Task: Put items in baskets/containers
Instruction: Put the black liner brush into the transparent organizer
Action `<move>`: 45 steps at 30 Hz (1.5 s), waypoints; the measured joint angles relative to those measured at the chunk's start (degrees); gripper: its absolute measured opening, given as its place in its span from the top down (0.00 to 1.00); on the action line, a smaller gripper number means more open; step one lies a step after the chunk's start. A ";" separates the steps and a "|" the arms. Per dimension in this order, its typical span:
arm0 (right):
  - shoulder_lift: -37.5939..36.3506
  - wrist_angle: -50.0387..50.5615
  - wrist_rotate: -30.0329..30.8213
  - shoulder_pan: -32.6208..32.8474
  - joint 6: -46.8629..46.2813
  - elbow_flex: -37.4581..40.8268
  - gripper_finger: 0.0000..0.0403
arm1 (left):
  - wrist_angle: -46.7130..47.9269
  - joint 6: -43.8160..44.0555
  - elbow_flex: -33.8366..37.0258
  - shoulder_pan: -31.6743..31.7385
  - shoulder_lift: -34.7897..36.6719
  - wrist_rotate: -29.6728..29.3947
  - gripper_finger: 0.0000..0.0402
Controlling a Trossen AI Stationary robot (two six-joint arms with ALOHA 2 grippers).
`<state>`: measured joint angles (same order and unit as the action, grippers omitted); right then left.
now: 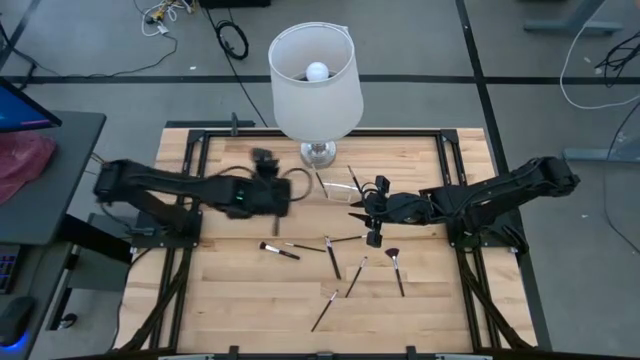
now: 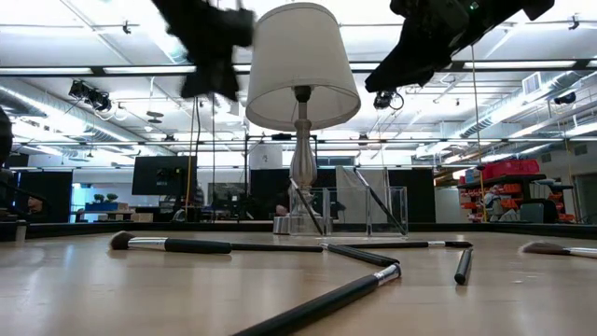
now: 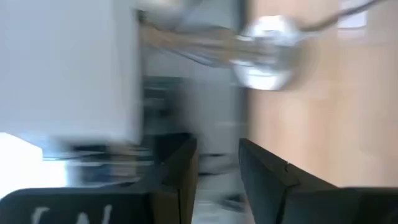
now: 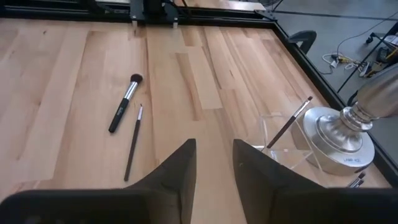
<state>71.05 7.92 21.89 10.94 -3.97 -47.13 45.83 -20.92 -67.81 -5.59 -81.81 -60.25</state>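
Several thin makeup brushes (image 1: 332, 256) lie flat and scattered on the wooden table's near half; the low view shows them close up (image 2: 177, 245). The small clear box (image 1: 340, 186) stands by the lamp's foot, with a few brushes (image 4: 289, 124) leaning on its wall, bristles up. My right gripper (image 1: 360, 208) hovers open and empty just right of the box and above the table (image 4: 214, 163). My left gripper (image 1: 263, 160) is raised left of the lamp, open and empty (image 3: 217, 165); its view is blurred.
A tall lamp with a white shade (image 1: 315, 80) and a silver foot (image 4: 342, 140) stands at the table's far middle, right beside the box. A black frame (image 1: 200, 135) edges the table. Bare wood lies at the near left (image 1: 230, 300).
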 joint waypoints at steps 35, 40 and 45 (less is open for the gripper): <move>1.49 -11.11 -0.01 -1.59 2.01 0.00 0.73 | -78.79 16.80 45.05 -3.45 -5.34 53.92 0.55; 3.69 -11.77 -0.38 -2.41 4.82 0.00 0.73 | -78.78 16.79 42.73 -3.47 -11.39 54.19 0.46; 5.54 -12.23 -0.68 -3.31 5.05 0.00 0.73 | -80.43 16.81 41.77 -3.47 -16.50 54.25 0.45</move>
<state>76.59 -4.30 21.21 7.63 1.08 -47.13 -34.61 -4.11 -26.04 -9.06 -98.31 -6.00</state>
